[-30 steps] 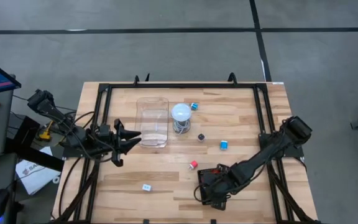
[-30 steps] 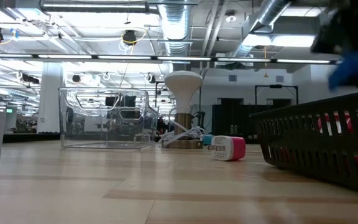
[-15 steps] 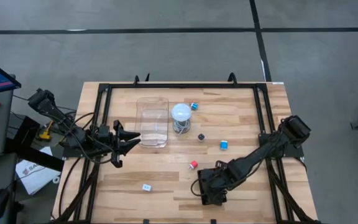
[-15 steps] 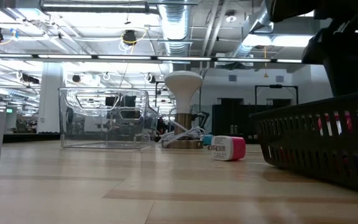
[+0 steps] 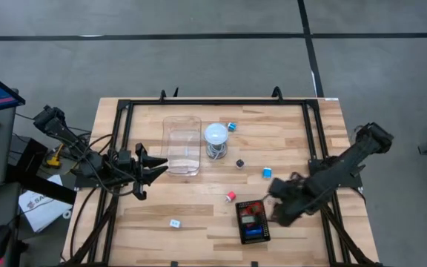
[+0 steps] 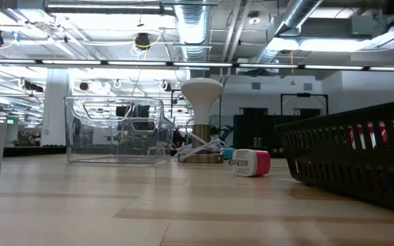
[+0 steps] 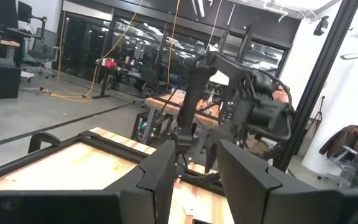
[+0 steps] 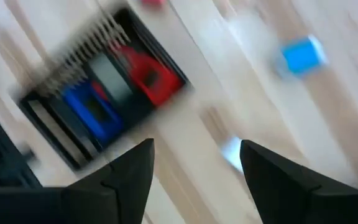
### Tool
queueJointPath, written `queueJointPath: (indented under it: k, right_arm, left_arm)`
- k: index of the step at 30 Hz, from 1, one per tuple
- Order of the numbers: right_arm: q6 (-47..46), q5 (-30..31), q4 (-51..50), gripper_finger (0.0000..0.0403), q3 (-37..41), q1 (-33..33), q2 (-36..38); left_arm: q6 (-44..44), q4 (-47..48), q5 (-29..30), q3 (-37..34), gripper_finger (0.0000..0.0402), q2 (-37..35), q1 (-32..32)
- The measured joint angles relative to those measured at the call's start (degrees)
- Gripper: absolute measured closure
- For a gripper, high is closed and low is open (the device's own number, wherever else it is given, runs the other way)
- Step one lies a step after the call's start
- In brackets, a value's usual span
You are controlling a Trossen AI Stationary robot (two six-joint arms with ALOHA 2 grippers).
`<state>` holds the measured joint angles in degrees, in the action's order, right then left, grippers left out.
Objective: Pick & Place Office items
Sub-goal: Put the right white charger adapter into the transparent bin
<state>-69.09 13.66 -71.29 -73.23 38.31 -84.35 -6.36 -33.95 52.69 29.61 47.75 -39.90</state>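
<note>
1. wooden table in an open workshop
2. right gripper spread, empty, just beside the black tray
3. left gripper near the clear box, fingers apart, empty
4. blue and red items lie in the tray; others scattered, blue block nearest
5. risk: the arm's sweep could clip the tray and spill it

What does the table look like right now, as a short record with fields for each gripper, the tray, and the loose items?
right gripper: open, empty, beside the black tray, raised off the table
left gripper: waiting at the clear box, holding nothing visible
black tray: near front edge, holds red and blue items
loose items: pink-and-white block, blue block, blue block by the lamp, small dark piece, white label piece
lamp: upright, mid-table
</note>
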Motion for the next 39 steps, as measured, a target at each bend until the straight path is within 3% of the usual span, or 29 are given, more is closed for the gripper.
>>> queueJointPath:
  k: [7, 15, 24, 33, 39]
  right_arm:
    - [5.9, -6.3, -12.0, 0.0173, 0.0, 2.1, 5.7]
    - [16.5, -8.5, -13.3, 0.0173, 0.1, -1.2, 3.4]
    - [32.8, -17.7, -1.4, 0.0173, 11.2, -2.1, -1.2]
    - [44.9, -14.7, 6.9, 0.0173, 17.7, -4.4, -3.0]
    - [45.7, -14.5, 12.2, 0.0173, 21.0, -5.5, -3.0]
  left_arm:
    - [-2.3, 3.8, 0.0, 0.0, 0.0284, 0.0, 0.0]
    - [-5.4, 8.4, 0.0, 0.0, 0.0284, 0.0, 0.0]
    - [-9.1, 12.2, 0.0, 0.0, 0.0284, 0.0, 0.0]
    - [-9.9, 12.1, 0.0, 0.0, 0.0284, 0.0, 0.1]
    - [-10.9, 12.1, 0.0, 0.0, 0.0284, 0.0, 0.1]
